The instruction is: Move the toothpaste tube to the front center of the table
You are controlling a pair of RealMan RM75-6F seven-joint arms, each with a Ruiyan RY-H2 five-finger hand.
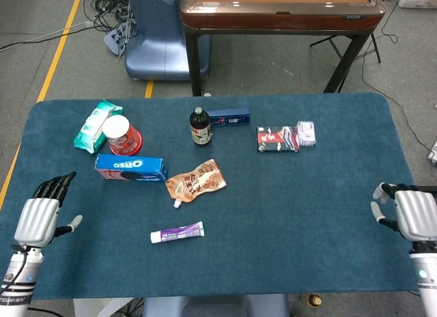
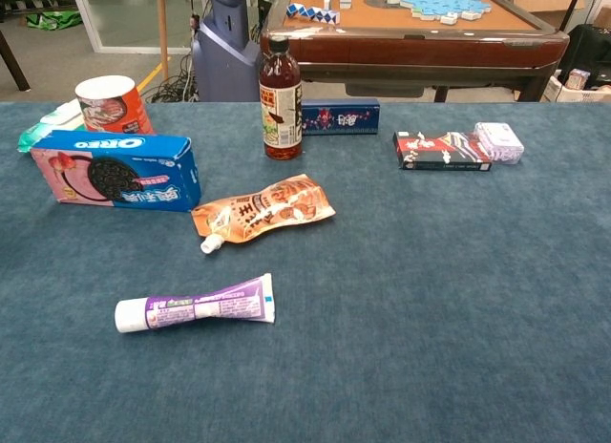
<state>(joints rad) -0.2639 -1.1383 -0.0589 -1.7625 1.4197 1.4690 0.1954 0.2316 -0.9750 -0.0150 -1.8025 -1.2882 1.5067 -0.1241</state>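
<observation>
The toothpaste tube (image 1: 177, 231) (image 2: 196, 307) is purple and white with a white cap at its left end. It lies flat near the table's front, slightly left of centre. My left hand (image 1: 39, 217) hangs at the table's left front edge, fingers apart, holding nothing. At the right front edge my right hand (image 1: 410, 214) also holds nothing, its fingers apart. Both hands are far from the tube. Neither hand shows in the chest view.
Behind the tube lie an orange spouted pouch (image 1: 196, 182) and a blue Oreo box (image 1: 130, 168). Further back stand a red cup (image 1: 121, 134), a green wipes pack (image 1: 95, 125), a dark bottle (image 1: 199, 128), a blue box (image 1: 229, 117) and a red box (image 1: 277, 139).
</observation>
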